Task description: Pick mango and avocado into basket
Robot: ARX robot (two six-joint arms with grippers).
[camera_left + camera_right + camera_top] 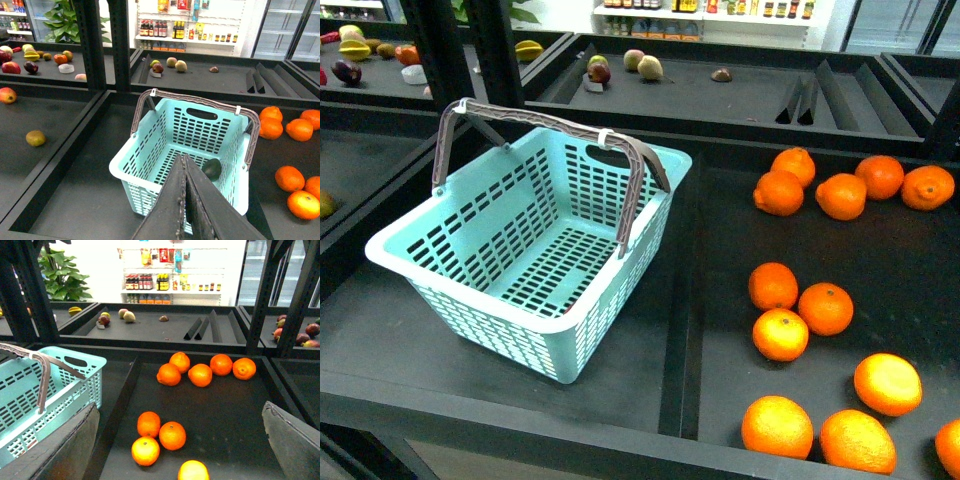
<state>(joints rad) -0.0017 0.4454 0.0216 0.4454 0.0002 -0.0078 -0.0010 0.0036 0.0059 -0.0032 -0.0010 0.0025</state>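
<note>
In the basket (200,125) an avocado (212,168) lies; left hand (184,165) pressed together, right hand (180,440) spread.

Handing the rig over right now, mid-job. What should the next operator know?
Left gripper: shut, empty, near the basket.
Right gripper: open, empty, facing the oranges.
Done: a dark green fruit, apparently the avocado, lies in the basket; only the left wrist view shows it.
Left: the mango is not in the basket. A red-yellow fruit, cut off in a neighbouring bin, may be it; check before picking.
</note>
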